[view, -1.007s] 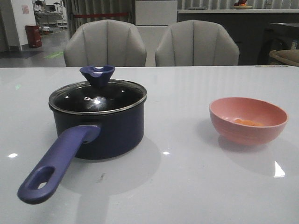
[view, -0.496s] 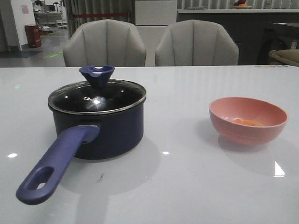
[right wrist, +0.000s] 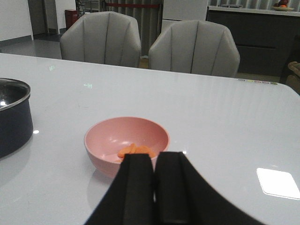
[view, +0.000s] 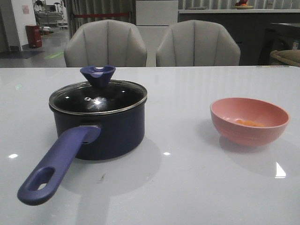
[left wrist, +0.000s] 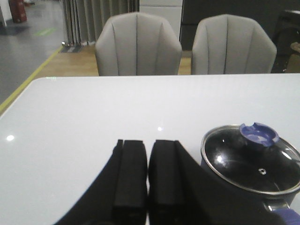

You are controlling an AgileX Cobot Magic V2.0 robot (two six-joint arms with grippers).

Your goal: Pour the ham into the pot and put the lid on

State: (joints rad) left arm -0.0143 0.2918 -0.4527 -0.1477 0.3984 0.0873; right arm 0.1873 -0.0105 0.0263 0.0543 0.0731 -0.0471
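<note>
The dark blue pot (view: 101, 131) stands at the table's left, its long handle (view: 56, 164) pointing toward me. The glass lid (view: 97, 96) with its blue knob (view: 97, 75) sits on the pot. The lid also shows in the left wrist view (left wrist: 253, 161). The orange ham slices (view: 248, 123) lie in a pink bowl (view: 249, 121) at the right; they also show in the right wrist view (right wrist: 136, 150). My left gripper (left wrist: 148, 145) is shut and empty, short of the pot. My right gripper (right wrist: 155, 157) is shut and empty, just short of the bowl (right wrist: 126, 143). Neither gripper shows in the front view.
Two grey chairs (view: 105, 44) (view: 197, 44) stand behind the table's far edge. The white tabletop (view: 187, 178) stretches between pot and bowl. The pot's edge shows in the right wrist view (right wrist: 14, 117).
</note>
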